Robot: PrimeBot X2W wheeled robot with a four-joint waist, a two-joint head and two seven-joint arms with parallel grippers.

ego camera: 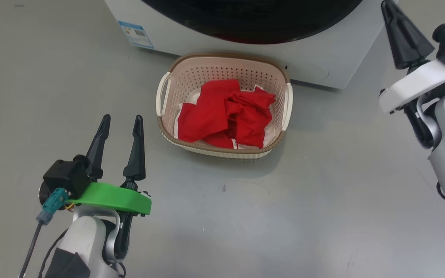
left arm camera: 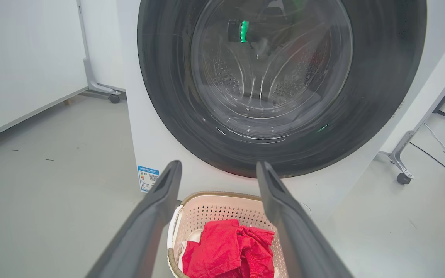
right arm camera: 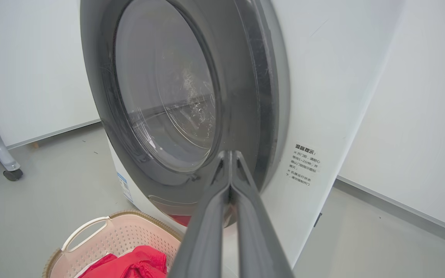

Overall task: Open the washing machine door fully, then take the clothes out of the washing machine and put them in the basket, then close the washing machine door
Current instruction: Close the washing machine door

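Observation:
The cream basket [ego camera: 207, 73] stands on the floor right in front of the white washing machine [ego camera: 323, 58], with the red clothes [ego camera: 226, 112] heaped inside it. The washing machine door [left arm camera: 168, 96] lies flat against the machine's front, and the steel drum shows through its glass. My left gripper [ego camera: 122, 119] is open and empty, to the left of the basket and nearer to me. In the left wrist view the left gripper [left arm camera: 218, 166] points over the basket [left arm camera: 214, 208] at the door's lower rim. My right gripper [ego camera: 388, 7] is shut and empty, off the machine's right corner. In the right wrist view the right gripper [right arm camera: 230, 154] points at the door's [right arm camera: 160, 96] lower right edge.
White panels on wheeled frames stand on both sides of the machine, with casters [left arm camera: 113, 98] [left arm camera: 403, 178] on the grey floor. A dark cable [left arm camera: 439, 154] runs along the floor at the right. A blue label [ego camera: 135, 34] marks the machine's lower left corner.

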